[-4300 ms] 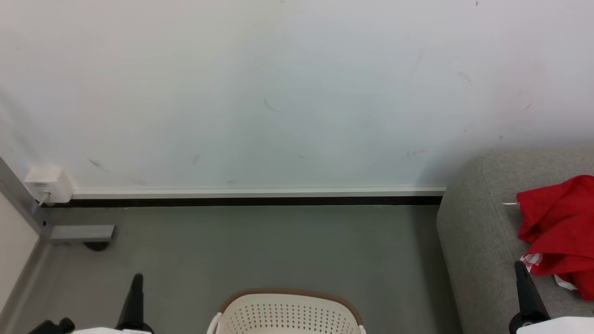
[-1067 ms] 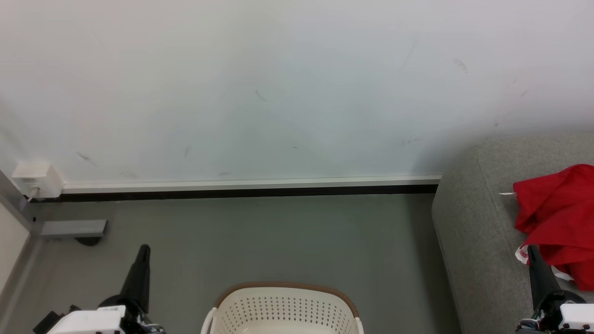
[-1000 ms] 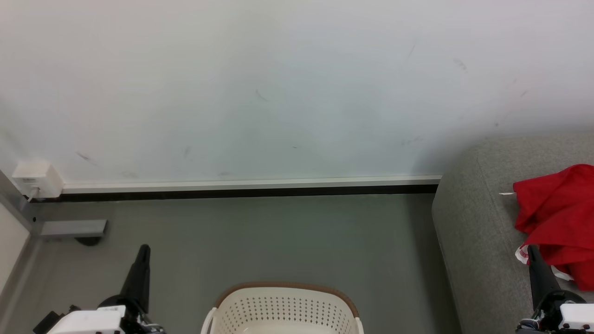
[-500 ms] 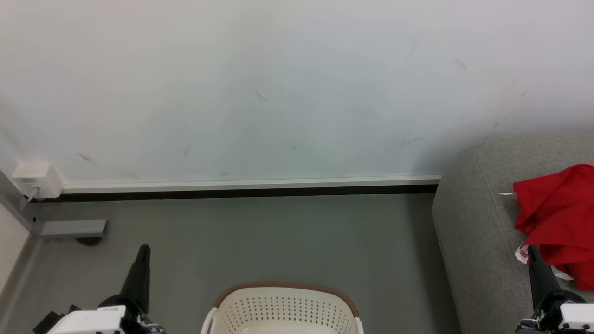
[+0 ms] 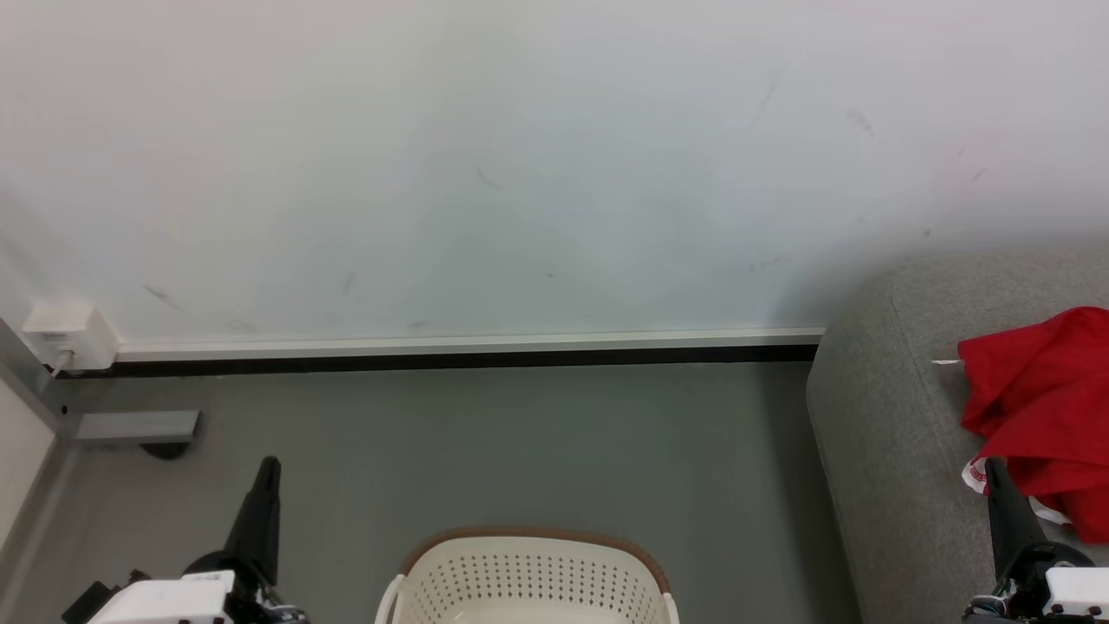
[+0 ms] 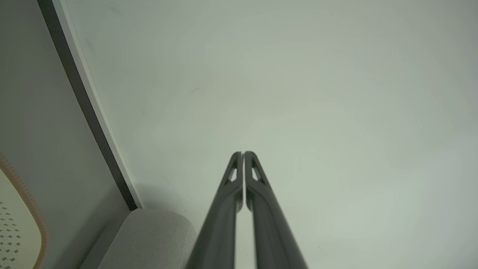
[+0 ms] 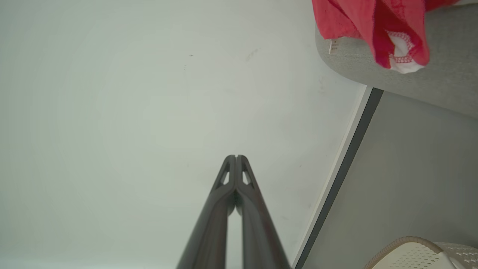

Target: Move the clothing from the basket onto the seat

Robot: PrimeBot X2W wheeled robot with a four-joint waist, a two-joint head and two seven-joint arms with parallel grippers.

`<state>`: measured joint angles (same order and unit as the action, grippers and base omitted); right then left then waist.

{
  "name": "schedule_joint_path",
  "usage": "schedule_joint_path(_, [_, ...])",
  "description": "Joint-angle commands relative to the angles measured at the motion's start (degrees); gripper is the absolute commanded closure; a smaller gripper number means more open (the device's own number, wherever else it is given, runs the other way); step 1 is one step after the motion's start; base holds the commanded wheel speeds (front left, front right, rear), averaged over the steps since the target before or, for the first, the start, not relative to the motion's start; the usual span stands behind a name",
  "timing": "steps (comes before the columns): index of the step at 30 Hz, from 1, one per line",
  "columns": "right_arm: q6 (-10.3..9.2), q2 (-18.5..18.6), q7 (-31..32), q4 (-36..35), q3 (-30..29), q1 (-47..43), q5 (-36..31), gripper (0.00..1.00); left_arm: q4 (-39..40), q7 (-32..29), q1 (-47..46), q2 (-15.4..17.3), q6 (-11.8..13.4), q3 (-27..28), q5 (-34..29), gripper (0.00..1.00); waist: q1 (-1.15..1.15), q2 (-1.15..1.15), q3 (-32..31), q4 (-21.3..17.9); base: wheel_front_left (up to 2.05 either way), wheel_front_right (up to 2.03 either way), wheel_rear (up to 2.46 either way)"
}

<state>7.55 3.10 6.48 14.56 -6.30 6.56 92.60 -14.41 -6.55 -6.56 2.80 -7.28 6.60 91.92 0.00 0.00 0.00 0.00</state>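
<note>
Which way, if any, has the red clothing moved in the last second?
No. The red clothing lies where it did on the sofa, its white tag as near the sofa's edge.

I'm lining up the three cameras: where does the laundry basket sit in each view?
Head view: the basket is at bottom centre, cut off by the lower edge.
Left wrist view: a sliver of it at the lower left edge.
Right wrist view: bottom right corner.
Shared landmark: the dark skirting strip at the wall's foot.
</note>
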Motion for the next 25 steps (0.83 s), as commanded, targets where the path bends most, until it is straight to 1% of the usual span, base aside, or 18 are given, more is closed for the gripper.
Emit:
schedule_joint_path(1, [-0.12, -0.1, 0.0, -0.3, -0.3, 0.3, -0.1, 1.0, 0.1, -0.3, -0.3, 0.1, -0.3, 0.1, 0.7, 1.0, 0.0, 0.0, 0.0, 0.0, 0.0, 0.0, 0.0])
schedule_joint_path(25, [-0.12, -0.1, 0.1, -0.3, -0.3, 0.3, -0.1, 1.0, 0.1, -0.3, -0.3, 0.1, -0.3, 0.1, 0.7, 1.0, 0.0, 0.0, 0.0, 0.0, 0.0, 0.0, 0.0])
